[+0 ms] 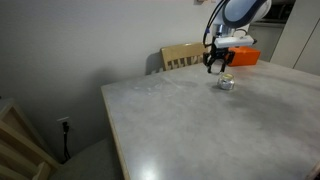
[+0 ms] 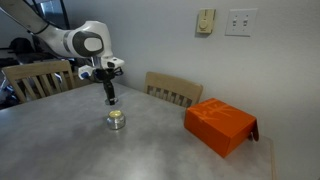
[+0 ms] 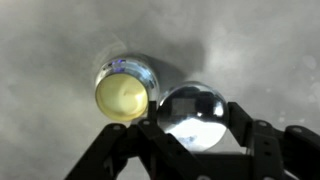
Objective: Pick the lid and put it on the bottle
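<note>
The bottle (image 3: pixel 124 94) is a small squat silver jar with a pale yellowish inside. It stands open on the grey table in both exterior views (image 1: pixel 226 84) (image 2: pixel 117 121). My gripper (image 3: pixel 196 122) is shut on the lid (image 3: pixel 192 112), a shiny round whitish-grey cap held between the two black fingers. In the wrist view the lid sits just to the right of the bottle's mouth. In both exterior views the gripper (image 1: pixel 215 66) (image 2: pixel 111 99) hangs a little above the bottle and slightly to one side. The lid is too small to make out there.
An orange box (image 2: pixel 220 125) (image 1: pixel 243 57) lies on the table (image 2: pixel 150 150) away from the bottle. A wooden chair (image 2: pixel 172 88) (image 1: pixel 182 56) stands at the table's far edge, and another chair (image 2: pixel 35 78) at the side. The table's edge (image 1: pixel 108 110) drops to the floor.
</note>
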